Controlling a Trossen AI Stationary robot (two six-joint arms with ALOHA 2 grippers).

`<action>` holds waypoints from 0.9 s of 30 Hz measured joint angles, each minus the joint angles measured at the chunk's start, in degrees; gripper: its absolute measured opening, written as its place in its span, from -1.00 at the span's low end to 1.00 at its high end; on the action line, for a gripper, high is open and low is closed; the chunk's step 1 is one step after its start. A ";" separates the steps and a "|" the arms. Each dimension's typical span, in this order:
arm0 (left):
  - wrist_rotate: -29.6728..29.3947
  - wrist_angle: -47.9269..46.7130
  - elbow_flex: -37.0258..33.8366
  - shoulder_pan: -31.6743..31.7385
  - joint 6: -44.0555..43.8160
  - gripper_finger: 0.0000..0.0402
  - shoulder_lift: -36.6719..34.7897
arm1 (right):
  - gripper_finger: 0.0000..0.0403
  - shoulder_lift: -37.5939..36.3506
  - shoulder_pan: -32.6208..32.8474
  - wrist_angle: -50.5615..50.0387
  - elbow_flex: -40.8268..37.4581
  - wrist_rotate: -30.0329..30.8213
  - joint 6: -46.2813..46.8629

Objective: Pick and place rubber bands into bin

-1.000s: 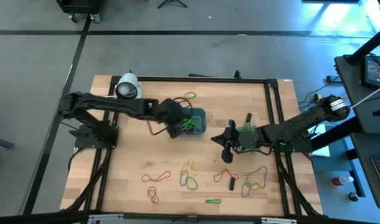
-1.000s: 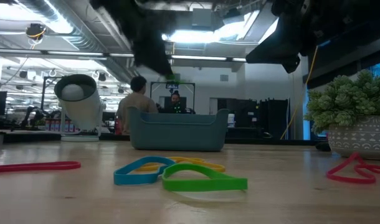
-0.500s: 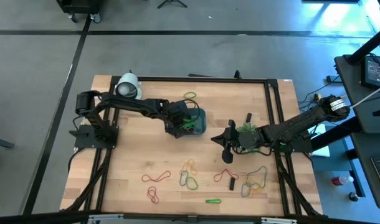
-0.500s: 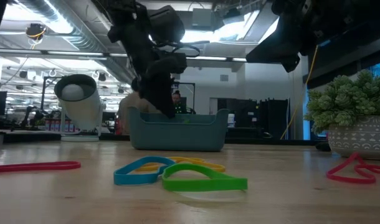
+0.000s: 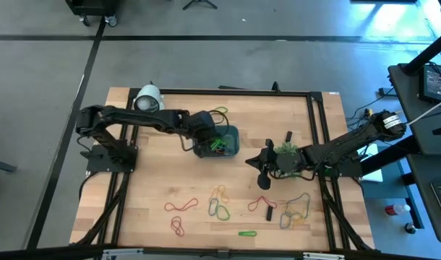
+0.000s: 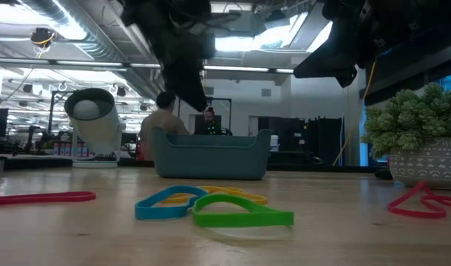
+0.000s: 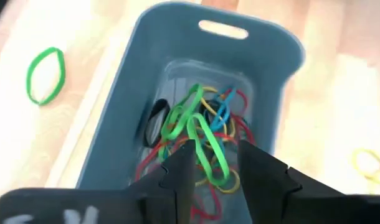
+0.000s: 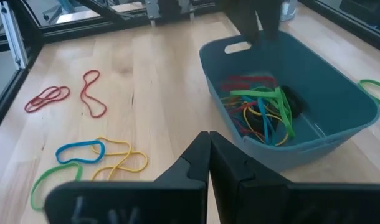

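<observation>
The blue-teal bin [image 5: 231, 133] stands at the table's middle, toward the far side, with a tangle of rubber bands [image 7: 202, 130] on its floor. My left gripper [image 7: 216, 168] hangs open above the bin's inside, clear of the rim [image 6: 211, 137]; a green band lies on the pile below its fingers. Loose rubber bands lie flat on the near half of the table: red ones [image 5: 181, 206], a green, yellow and blue cluster [image 5: 219, 209] and more [image 5: 296, 209]. One green band [image 5: 220, 110] lies beyond the bin. My right gripper [image 8: 209, 155] is shut with nothing in it, right of the bin.
A white dome-shaped object [image 5: 148, 100] stands at the far left corner. A small potted plant [image 5: 285, 152] stands under my right arm. Two black blocks [image 5: 270, 212] [image 5: 288, 136] lie right of centre. People show in the room behind [image 6: 163, 114].
My left gripper went down into the bin half a second ago and has since come back up above its rim, staying over the bin. My right arm has kept still.
</observation>
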 joint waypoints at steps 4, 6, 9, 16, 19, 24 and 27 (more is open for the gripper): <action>-0.50 -4.06 0.00 -1.84 -2.44 -0.53 -5.09 | -0.93 0.00 0.00 -0.71 0.00 -0.01 1.34; -2.49 -5.49 -0.15 -3.75 -3.48 -0.59 -7.70 | -0.93 0.00 0.00 -1.65 0.00 -0.03 2.83; -6.73 -9.00 -0.20 -7.85 -3.22 -0.70 -11.27 | -0.93 0.00 0.00 -2.19 0.00 -0.04 4.85; -10.20 -18.57 -1.53 -17.63 -8.18 -0.98 -16.55 | -0.98 0.00 0.04 -1.52 0.00 0.31 5.39; -12.21 -17.11 -6.94 -21.04 -11.71 -0.99 -19.29 | -0.98 0.00 0.18 -1.02 0.12 0.34 5.66; -13.32 -7.06 -21.36 -24.25 -17.99 -0.99 -24.67 | -0.99 0.04 1.77 -1.51 2.81 -0.10 3.57; -13.27 0.73 -29.82 -24.56 -20.68 -1.00 -27.58 | -0.99 0.04 2.89 -7.21 6.47 -3.49 4.23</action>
